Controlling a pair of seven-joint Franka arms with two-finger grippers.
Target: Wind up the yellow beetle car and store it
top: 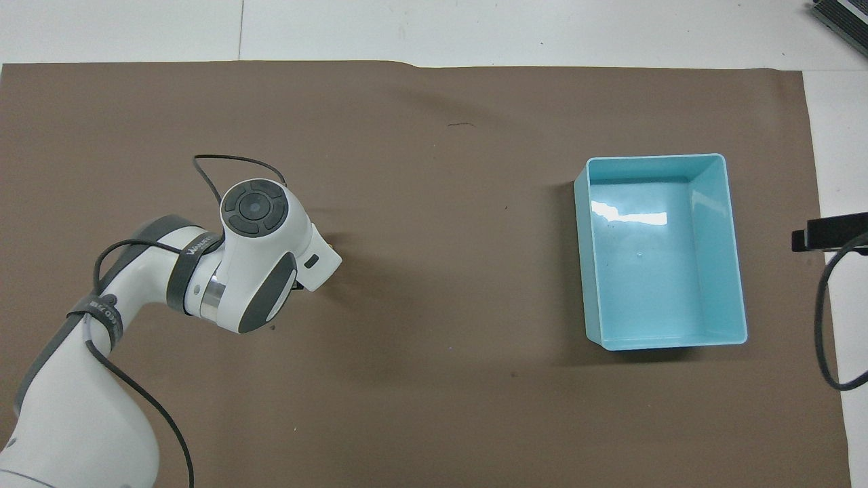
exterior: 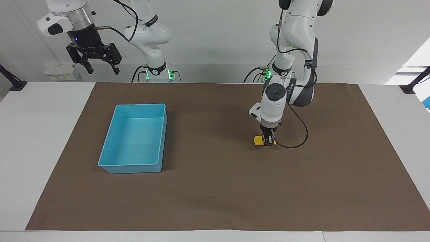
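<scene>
Brown matting (exterior: 215, 188) covers the table, where the left gripper (exterior: 267, 138) is clamped on the yellow car (exterior: 259, 140) down on the mat, apparently mid wind-up, well apart from the empty blue bin (exterior: 111, 149), while the right gripper (exterior: 100, 69) waits raised, fingers apart.

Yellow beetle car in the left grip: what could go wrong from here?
1. The left gripper is shut on the tiny yellow beetle car, which sits low on the brown mat; it might slip out.
2. The blue bin sits toward the right arm's end, so the carry is long.
3. The right gripper waits raised, open.
</scene>
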